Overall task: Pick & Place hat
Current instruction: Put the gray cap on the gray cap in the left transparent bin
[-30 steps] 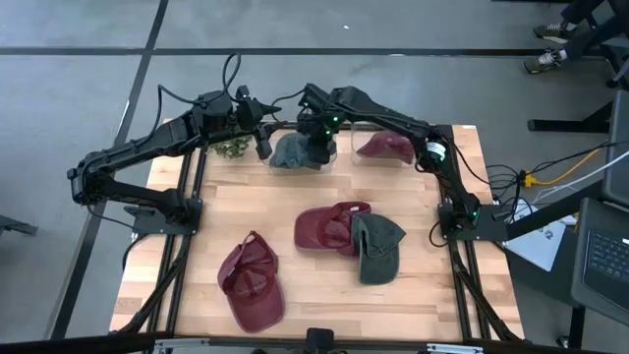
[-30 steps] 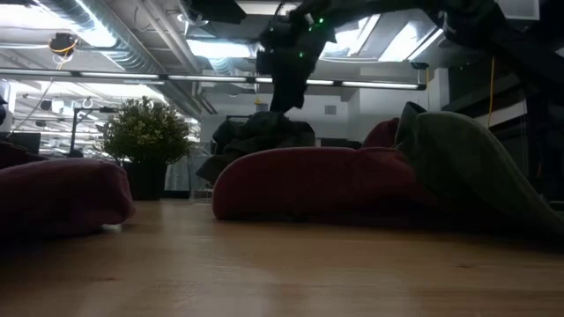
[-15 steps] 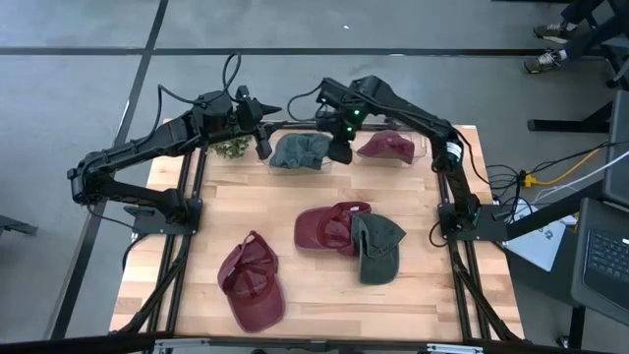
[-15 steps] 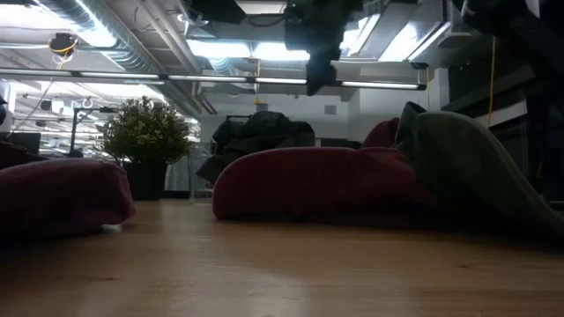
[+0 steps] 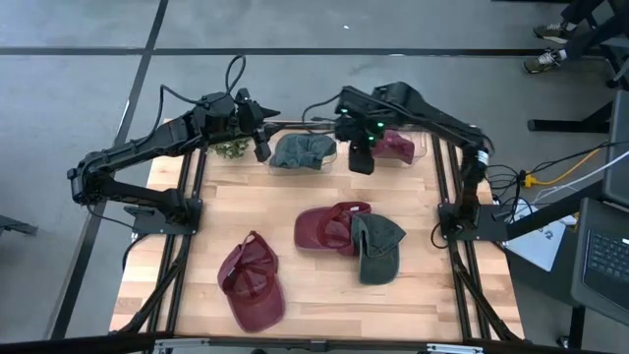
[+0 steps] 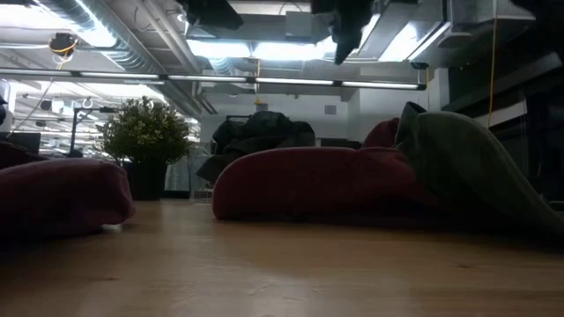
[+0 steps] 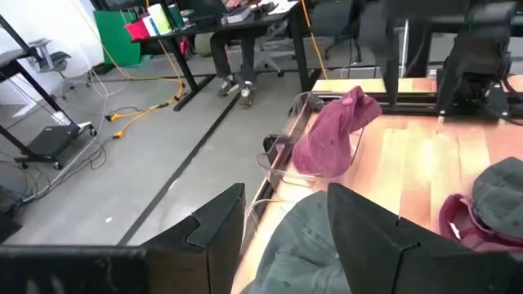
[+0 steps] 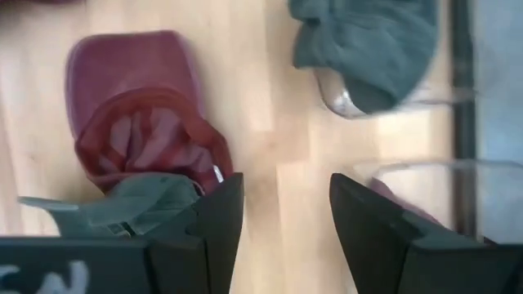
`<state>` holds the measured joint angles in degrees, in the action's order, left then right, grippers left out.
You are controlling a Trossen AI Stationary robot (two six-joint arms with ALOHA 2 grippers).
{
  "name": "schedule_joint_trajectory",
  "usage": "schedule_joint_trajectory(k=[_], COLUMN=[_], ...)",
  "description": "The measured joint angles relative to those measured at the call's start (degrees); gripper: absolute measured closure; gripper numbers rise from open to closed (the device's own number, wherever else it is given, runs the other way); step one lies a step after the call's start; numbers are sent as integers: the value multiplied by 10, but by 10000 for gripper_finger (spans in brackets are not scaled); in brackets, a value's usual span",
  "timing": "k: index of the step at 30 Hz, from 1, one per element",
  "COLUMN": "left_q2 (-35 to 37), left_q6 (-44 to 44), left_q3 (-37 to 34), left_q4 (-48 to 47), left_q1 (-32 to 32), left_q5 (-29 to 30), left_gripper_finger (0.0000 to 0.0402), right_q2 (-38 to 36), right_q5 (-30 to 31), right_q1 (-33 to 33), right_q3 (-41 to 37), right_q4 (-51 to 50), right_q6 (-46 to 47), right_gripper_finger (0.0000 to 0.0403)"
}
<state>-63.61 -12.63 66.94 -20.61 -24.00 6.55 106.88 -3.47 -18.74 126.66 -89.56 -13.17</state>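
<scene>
At the far edge a green hat [image 5: 301,150] lies in a clear bin, and a maroon hat [image 5: 393,146] lies in a second clear bin [image 7: 304,110] to its right. My left gripper [image 5: 262,149] stands open beside the green hat's left side [image 7: 306,241]; I cannot tell whether it touches the hat. My right gripper [image 5: 361,159] hangs open, pointing down, above the table between the two bins, with nothing between its fingers [image 8: 282,220]. A maroon hat [image 5: 329,226] and a green hat [image 5: 378,248] overlap mid-table. Another maroon hat [image 5: 251,283] rests near the front left.
A small potted plant [image 5: 233,148] stands at the far left, behind my left gripper. Bare wood [image 5: 246,202] lies between the bins and the mid-table hats. Black frame rails [image 5: 187,197] run along both table sides. People and desks show beyond the table.
My right gripper has come off the green hat in the far bin, risen and gone toward the table's right edge, ending over the gap between the two bins. The green hat has stayed in its bin.
</scene>
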Motion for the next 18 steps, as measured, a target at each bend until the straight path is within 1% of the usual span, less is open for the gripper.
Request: schedule_joint_trajectory(k=[4, 8, 14, 18], left_q2=[0, 0, 0, 0], left_q6=[1, 18, 48, 50], left_q3=[0, 0, 0, 0], left_q4=[-1, -1, -1, -1], left_q1=[0, 0, 0, 0], left_q5=[-1, -2, -9, -22], left_gripper_finger=[231, 231, 231, 231], right_q2=[-74, -161, -282, -333], right_q5=[9, 9, 8, 2], right_q1=[3, 3, 20, 54], right_q3=[-89, -228, -438, -531], right_q4=[49, 122, 236, 284], right_q6=[30, 78, 200, 299], right_gripper_finger=[222, 222, 222, 222])
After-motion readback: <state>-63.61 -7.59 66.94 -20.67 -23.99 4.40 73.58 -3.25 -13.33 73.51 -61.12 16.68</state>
